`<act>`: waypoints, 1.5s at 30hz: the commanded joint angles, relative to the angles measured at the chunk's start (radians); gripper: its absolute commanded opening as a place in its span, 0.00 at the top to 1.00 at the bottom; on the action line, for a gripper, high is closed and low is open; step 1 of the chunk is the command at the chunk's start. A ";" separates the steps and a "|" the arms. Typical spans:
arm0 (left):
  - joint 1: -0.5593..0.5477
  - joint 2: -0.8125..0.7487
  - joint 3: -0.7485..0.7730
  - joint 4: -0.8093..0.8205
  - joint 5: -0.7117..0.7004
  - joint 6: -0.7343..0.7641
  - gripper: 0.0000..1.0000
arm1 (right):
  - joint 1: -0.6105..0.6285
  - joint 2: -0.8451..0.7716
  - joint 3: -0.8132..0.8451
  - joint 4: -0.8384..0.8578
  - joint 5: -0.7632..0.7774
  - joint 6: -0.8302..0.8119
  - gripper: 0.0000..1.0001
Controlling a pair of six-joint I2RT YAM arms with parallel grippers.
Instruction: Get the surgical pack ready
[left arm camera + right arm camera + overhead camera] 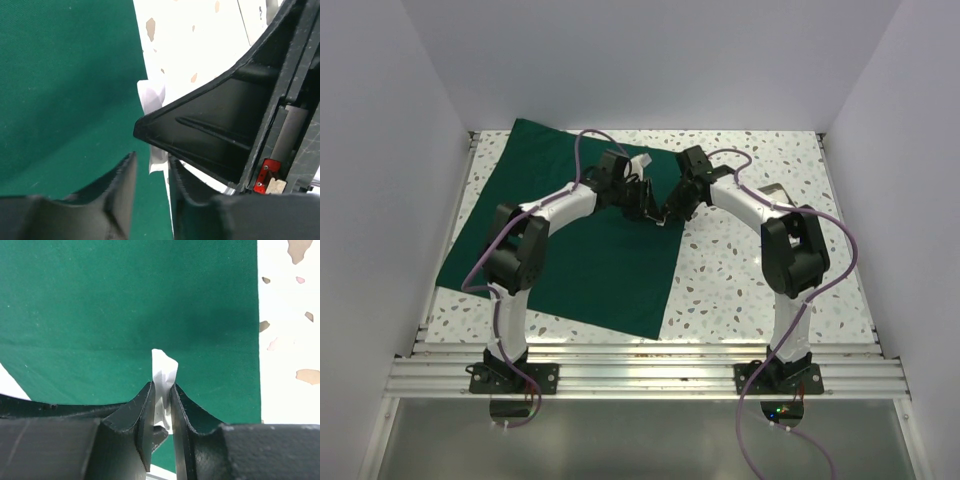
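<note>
The drape (590,250) is lying flat across the left and centre of the speckled table (750,280). Its far corner is reaching toward the upper left of the overhead view, and its near edge is running just above the rail (650,375) at the bottom. Both arms are bending in over the drape's right edge and meeting nose to nose in the middle of the frame.

The right gripper (162,387) is pinching a small white pad (164,365). In its own wrist view the two dark fingers are squeezing together at the centre, and the pad's crumpled tip is sticking up from between them. Green cloth is filling the background there, and a strip of table is showing down the right side.

The left gripper (152,161) is standing with its fingers parted at the bottom of its wrist view. A sliver of the pad is showing in the gap, with clear space on its left side, so nothing is being clamped there. Whether the pad is brushing the other finger, I cannot tell. The right gripper's black body is filling the right half of that view.

Over on the right of the overhead view, a metal tray (775,192) is peeking out from behind the right arm, off the drape. Purple cables (582,150) are looping over both arms.
</note>
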 commanded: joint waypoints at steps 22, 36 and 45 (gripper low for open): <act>0.231 -0.337 -0.330 0.060 0.060 0.115 0.49 | -0.317 -0.363 -0.314 0.132 0.603 -0.957 0.75; 0.307 -0.422 -0.465 0.071 0.101 0.113 0.49 | -0.482 -0.264 -0.361 0.272 0.500 -1.401 0.72; 0.327 -0.428 -0.468 0.077 0.100 0.106 0.48 | -0.492 -0.204 -0.374 0.249 0.483 -1.344 0.59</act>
